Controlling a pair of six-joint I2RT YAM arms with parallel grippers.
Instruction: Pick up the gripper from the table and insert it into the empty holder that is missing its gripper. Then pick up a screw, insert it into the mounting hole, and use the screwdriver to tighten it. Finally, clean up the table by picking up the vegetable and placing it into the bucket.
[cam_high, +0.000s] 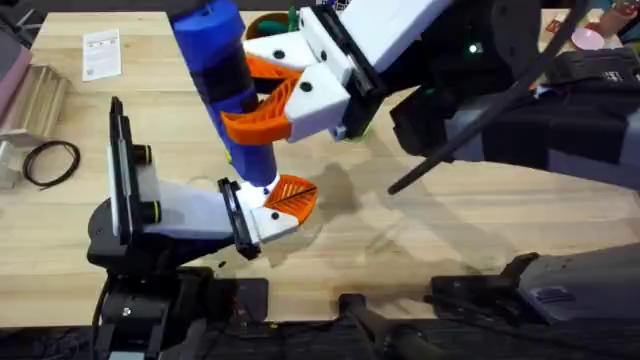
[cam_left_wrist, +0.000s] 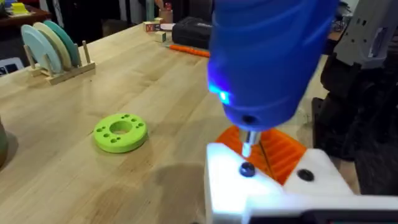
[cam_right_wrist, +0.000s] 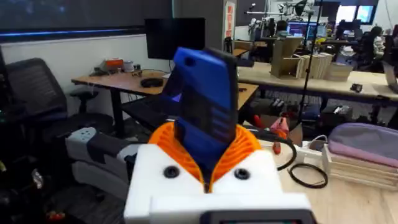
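Right gripper (cam_high: 262, 95): fingers pinching screwdriver (cam_high: 222, 60), upright, bit straight above screw (cam_left_wrist: 247, 169)
Left gripper: fingers closed

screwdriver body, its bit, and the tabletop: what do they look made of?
Screwdriver: glossy blue plastic by the look; smooth moulded shell with soft highlights and a lit blue LED.
Bit: thin bare metal, silvery glint.
Table: light wood, visible grain and plank seams, matte finish; solid or veneer, can't tell.
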